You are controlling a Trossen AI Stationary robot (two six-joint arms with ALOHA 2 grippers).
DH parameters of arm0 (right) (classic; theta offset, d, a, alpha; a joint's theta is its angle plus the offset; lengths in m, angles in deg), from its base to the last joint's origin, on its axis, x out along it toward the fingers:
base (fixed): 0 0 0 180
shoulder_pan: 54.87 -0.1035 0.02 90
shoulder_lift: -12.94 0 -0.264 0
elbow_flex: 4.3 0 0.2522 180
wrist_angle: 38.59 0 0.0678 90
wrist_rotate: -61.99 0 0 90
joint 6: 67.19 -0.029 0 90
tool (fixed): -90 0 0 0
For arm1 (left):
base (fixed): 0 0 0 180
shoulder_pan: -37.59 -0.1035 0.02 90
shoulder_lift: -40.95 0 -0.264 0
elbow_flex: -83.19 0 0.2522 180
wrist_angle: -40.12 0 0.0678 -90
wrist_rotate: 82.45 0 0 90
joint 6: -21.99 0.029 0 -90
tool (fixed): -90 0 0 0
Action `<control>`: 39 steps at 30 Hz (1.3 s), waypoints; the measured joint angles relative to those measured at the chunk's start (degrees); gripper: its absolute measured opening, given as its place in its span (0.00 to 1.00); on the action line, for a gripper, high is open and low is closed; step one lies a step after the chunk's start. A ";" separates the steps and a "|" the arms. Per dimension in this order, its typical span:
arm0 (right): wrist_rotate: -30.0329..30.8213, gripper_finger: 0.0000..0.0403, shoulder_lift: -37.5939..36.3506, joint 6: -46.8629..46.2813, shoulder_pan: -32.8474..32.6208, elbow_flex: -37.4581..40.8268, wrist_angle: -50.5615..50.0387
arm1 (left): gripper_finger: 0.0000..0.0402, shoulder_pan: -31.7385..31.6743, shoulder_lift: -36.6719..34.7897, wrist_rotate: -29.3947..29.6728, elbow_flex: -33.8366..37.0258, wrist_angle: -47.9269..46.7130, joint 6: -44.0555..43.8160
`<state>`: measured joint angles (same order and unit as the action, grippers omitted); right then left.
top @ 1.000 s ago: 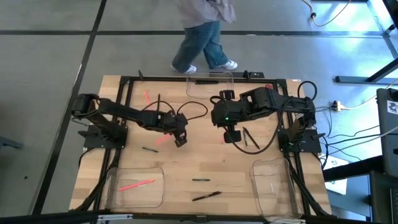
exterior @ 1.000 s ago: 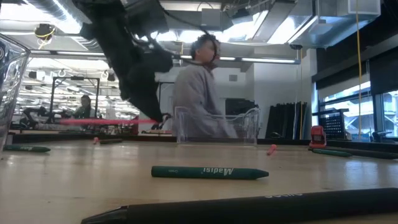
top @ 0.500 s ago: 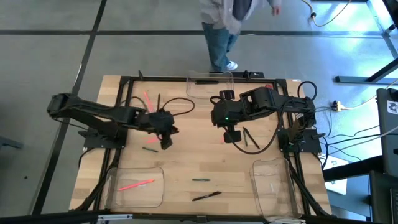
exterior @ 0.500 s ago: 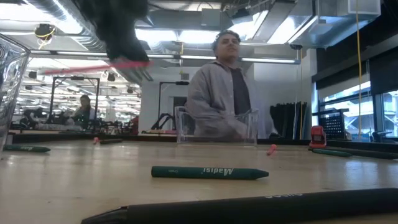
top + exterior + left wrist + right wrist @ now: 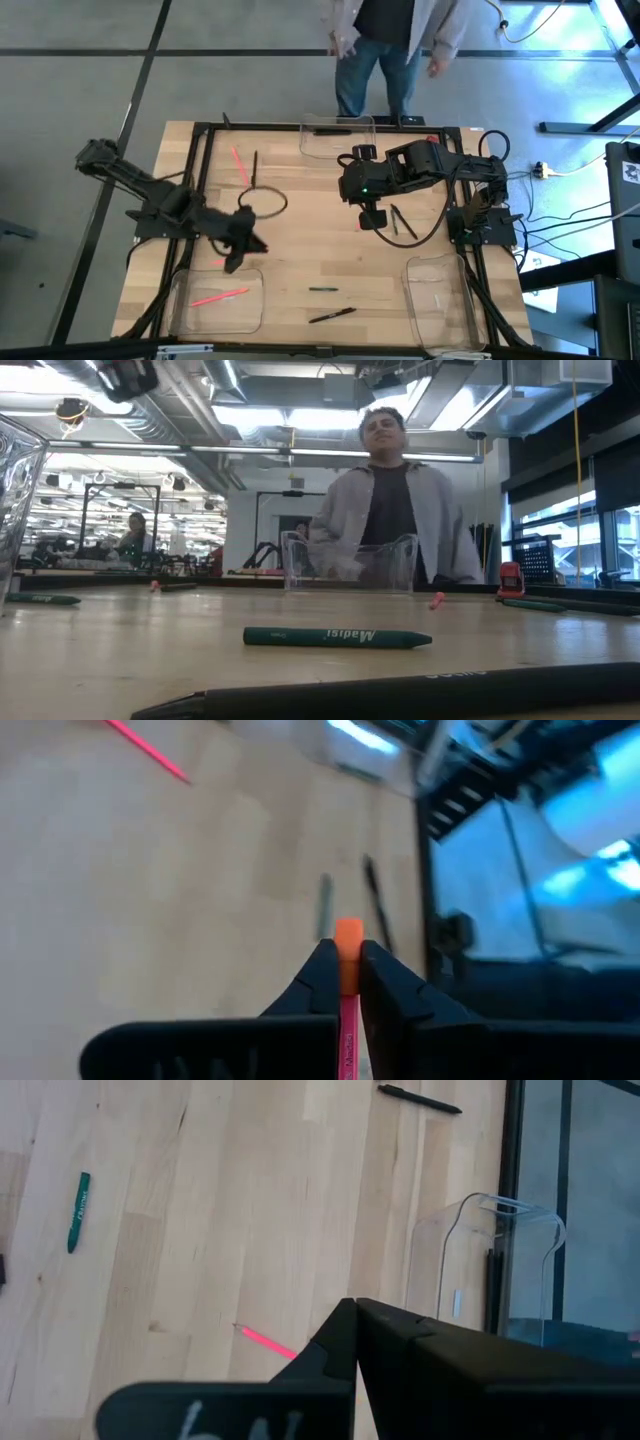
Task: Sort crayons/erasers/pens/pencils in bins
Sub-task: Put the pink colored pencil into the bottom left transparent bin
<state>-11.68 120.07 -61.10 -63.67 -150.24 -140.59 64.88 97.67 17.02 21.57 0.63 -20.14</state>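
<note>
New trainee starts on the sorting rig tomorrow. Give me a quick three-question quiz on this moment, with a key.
1. True or false: the left gripper is shut on a pink pencil.
2. Multiple choice: what lies in the front-left bin? A) one pink stick; B) a green crayon; C) a black pen.
3. Short answer: which gripper hangs shut and empty over the middle of the table?

Key:
1. True; its orange end sticks out past the fingertips.
2. A.
3. The right gripper.
</note>
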 joint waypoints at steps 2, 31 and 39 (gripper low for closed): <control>0.00 0.02 0.00 0.00 0.00 0.00 0.22 | 0.02 3.03 0.66 0.58 0.00 0.01 -2.88; -0.06 0.02 0.00 0.13 -0.01 0.00 1.43 | 0.02 20.14 18.14 0.05 0.00 -1.52 -25.31; -0.94 0.02 0.00 0.02 0.00 0.00 1.87 | 0.02 20.62 22.65 0.24 0.00 -3.42 -24.79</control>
<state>-12.61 120.07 -61.08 -63.67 -150.24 -138.71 85.51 120.32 17.26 21.57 -2.78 -44.93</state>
